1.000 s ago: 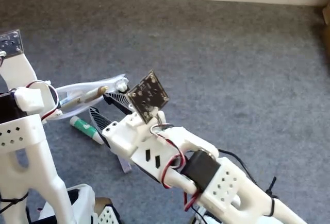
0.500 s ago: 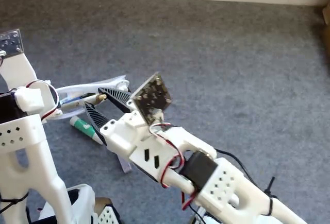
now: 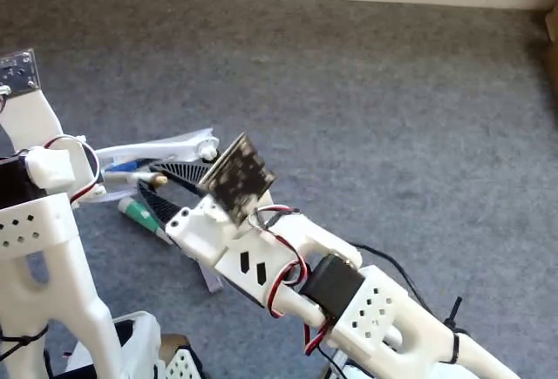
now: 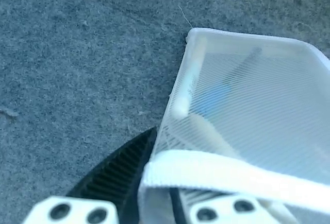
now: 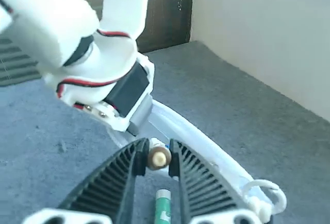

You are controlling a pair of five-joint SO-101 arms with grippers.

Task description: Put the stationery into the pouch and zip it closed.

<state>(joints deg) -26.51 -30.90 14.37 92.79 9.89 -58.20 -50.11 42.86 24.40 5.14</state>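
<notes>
**Nearly home: pen partway in at the pouch mouth**

Left of centre in the high view, the right end effector (image 5: 155, 151) is clamped on a pen (image 3: 159, 176), whose tan end shows between its black fingers. The pen's hidden end is already past the open rim of the white mesh pouch (image 4: 247, 105). The left end effector (image 4: 149, 183), at the left edge of that frame, is closed on the pouch's banded edge and holds it up off the grey desk (image 3: 392, 91). Several pieces of stationery already show through the mesh. A green glue stick lies on the desk just below the pouch and is yet to be picked up.

The step in hand looks like feeding the pen through the opening. To do it well, the pen should stay in line with the long side of the pouch and slide in low, so its tip does not snag on the mesh. The left arm should hold the mouth steady and taut. The pen is best released only once most of its length is inside. The zip pull (image 5: 263, 195) should be kept out of its path.
</notes>
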